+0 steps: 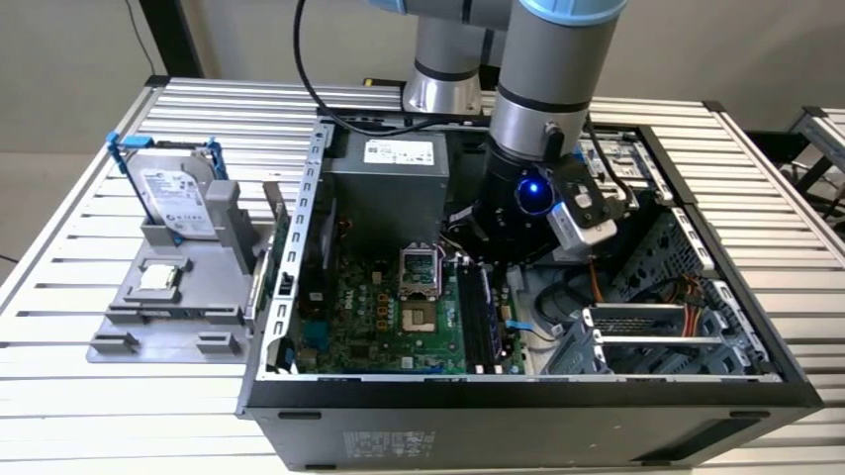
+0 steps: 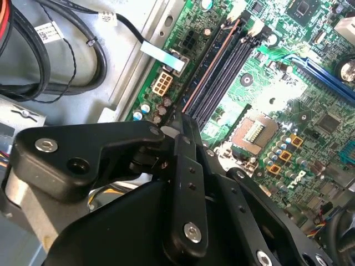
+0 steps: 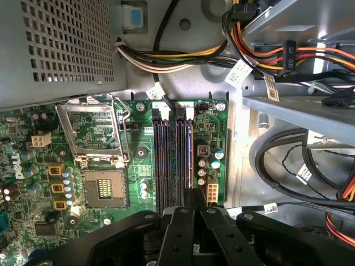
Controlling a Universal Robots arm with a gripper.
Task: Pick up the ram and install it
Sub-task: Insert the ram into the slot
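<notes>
The arm reaches down into the open computer case point(image 1: 284, 297), with the gripper point(image 3: 191, 208) low over the memory slots point(image 3: 172, 155) on the motherboard point(image 1: 383, 317). The jaws are together, clamped on the ram point(image 2: 208, 66), which stands edge-on in a slot; the fingers point(image 2: 186, 166) hide its near end. Outside the case, at the exterior view's left, a grey tray point(image 1: 133, 341) holds a hard drive point(image 1: 172, 193) standing upright and a small square chip point(image 1: 158, 277).

The exterior view looks down from high in front of the open case point(image 1: 528, 396), taking in my arm point(image 1: 555, 89) and the table point(image 1: 79, 416). Both wrist views sit close above the motherboard point(image 3: 138, 160), looking past my gripper point(image 3: 191, 213) at frame bottom. They share the memory slots point(image 2: 222, 72) and the CPU socket point(image 2: 252, 130).
</notes>
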